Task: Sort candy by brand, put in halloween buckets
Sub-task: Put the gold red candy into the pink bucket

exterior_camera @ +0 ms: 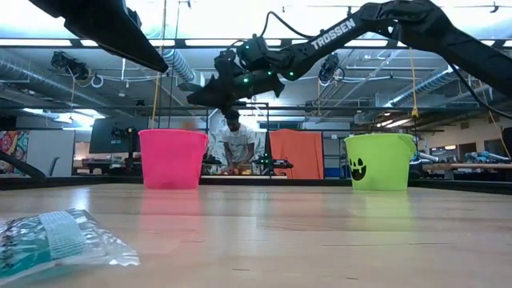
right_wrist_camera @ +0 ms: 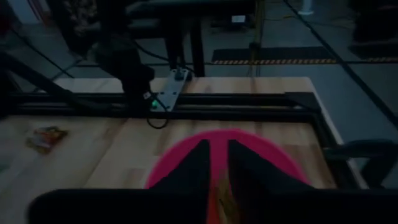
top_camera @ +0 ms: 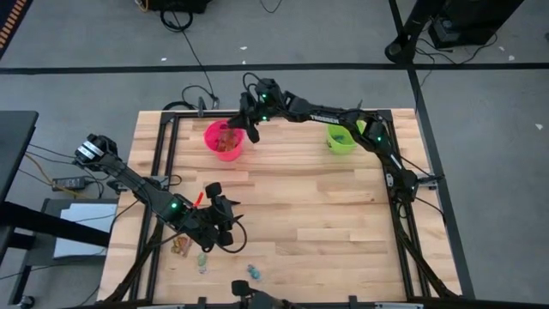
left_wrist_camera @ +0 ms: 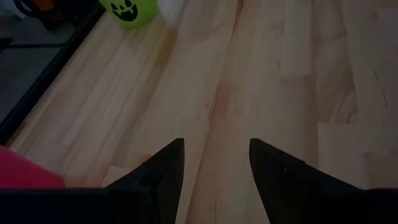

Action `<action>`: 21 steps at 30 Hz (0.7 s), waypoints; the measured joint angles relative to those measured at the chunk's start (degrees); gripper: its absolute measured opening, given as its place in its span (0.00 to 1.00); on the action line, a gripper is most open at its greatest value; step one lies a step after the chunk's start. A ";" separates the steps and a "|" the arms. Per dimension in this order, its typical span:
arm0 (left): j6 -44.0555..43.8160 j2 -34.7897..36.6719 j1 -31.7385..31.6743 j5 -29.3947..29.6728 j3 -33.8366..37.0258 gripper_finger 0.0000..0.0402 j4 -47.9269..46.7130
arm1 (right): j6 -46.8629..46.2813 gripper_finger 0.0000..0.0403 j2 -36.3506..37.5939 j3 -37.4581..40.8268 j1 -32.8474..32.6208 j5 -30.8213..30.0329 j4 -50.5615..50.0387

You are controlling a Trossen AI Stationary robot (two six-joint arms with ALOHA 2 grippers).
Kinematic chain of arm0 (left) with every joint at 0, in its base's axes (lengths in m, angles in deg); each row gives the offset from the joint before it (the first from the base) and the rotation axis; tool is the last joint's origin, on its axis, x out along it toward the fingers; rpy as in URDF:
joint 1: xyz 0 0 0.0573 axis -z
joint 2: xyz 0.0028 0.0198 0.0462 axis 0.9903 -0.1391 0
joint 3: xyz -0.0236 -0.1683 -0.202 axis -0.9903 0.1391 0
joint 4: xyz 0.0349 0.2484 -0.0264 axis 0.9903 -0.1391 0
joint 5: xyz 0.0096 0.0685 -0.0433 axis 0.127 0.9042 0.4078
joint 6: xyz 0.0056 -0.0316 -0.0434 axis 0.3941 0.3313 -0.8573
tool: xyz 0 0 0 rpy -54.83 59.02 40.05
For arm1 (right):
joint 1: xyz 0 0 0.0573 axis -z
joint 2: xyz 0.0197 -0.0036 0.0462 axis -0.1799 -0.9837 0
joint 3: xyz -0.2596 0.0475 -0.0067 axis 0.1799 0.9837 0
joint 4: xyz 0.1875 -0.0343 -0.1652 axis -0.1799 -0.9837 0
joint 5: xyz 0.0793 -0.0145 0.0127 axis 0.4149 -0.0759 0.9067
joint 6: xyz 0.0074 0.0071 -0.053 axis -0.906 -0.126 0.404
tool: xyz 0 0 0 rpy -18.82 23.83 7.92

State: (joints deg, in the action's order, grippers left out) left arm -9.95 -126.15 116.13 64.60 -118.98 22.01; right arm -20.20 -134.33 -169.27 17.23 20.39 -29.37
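I have the right end effector (top_camera: 250, 122) parked directly above the pink bucket (top_camera: 224, 140), which sits toward the far left part of the tabletop (top_camera: 326, 215). From the right wrist view its fingers stand only a narrow slit apart over the pink rim, with nothing visibly between them; orange-yellow packets (right_wrist_camera: 222, 198) show inside the bucket below. I read this as the drop position: holding high over the opening means a released piece falls in instead of catching the rim.

The lime green bucket (top_camera: 341, 138) stands well apart to the right on the same far side, some teal showing inside it (one brand per pail, by the look of it).

The left end effector (top_camera: 225, 209) hovers low over bare wood near the front left, fingers (left_wrist_camera: 163, 163) partly open and empty. Judging by where it sits, it is staged beside the unsorted candy: an orange packet (top_camera: 179, 246) and a few teal pieces (top_camera: 254, 271) lie near the front edge, just beside the arm. In the low view a teal packet (exterior_camera: 58, 238) lies flat in the foreground.

A person (exterior_camera: 237, 144) stands in the room beyond the buckets.

Several pieces are unsorted, so I judge the sort as partway through.
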 joint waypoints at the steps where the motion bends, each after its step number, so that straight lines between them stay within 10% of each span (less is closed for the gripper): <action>1: 0.01 0.00 0.00 0.00 0.00 0.47 0.04 | -0.33 0.22 0.02 0.00 0.00 0.35 0.01; 10: -0.06 0.00 0.00 -1.57 0.00 0.47 -1.74 | -3.46 0.42 2.50 0.00 -0.80 6.52 -5.80; 21: -11.26 0.00 0.00 -37.65 -0.10 0.47 -19.39 | 12.19 0.42 20.08 0.02 -9.56 -7.19 -32.98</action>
State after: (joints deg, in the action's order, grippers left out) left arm -21.20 -126.15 116.13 26.94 -119.07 2.62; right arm -8.01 -114.25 -169.25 7.68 13.20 -62.35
